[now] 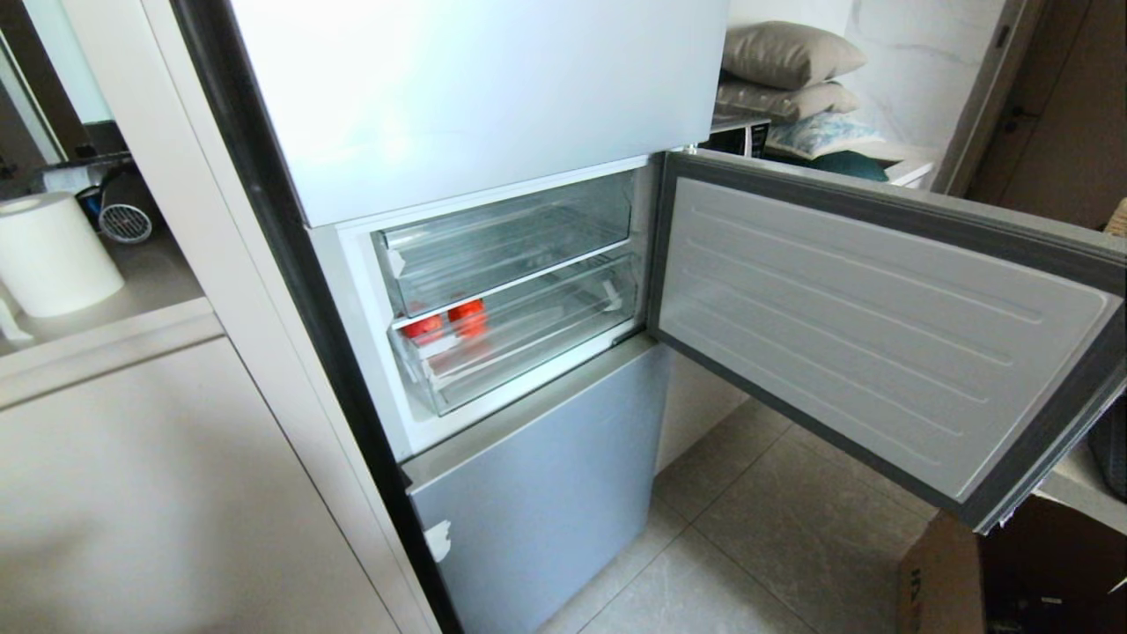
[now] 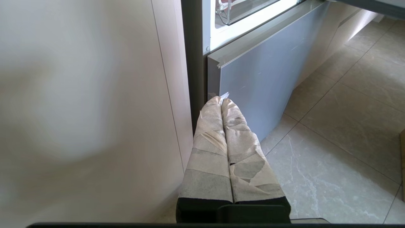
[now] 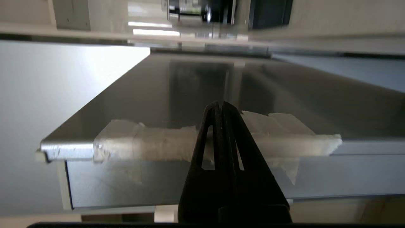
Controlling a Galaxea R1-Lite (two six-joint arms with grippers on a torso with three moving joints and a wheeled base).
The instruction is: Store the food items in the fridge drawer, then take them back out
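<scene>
Food items [image 1: 447, 320] in fridge drawer [image 1: 528, 348]; upper drawer [image 1: 506, 242] above.

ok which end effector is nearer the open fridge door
Right. The right end effector, shut, has its tips at the taped edge of the open fridge door. The left end effector, shut, hangs low by the closed lower door, beside the cabinet panel.

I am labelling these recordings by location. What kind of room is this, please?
Most likely a home kitchen: a tall fridge with its middle door open, a countertop beside it holding a paper roll, and a tiled floor.
</scene>
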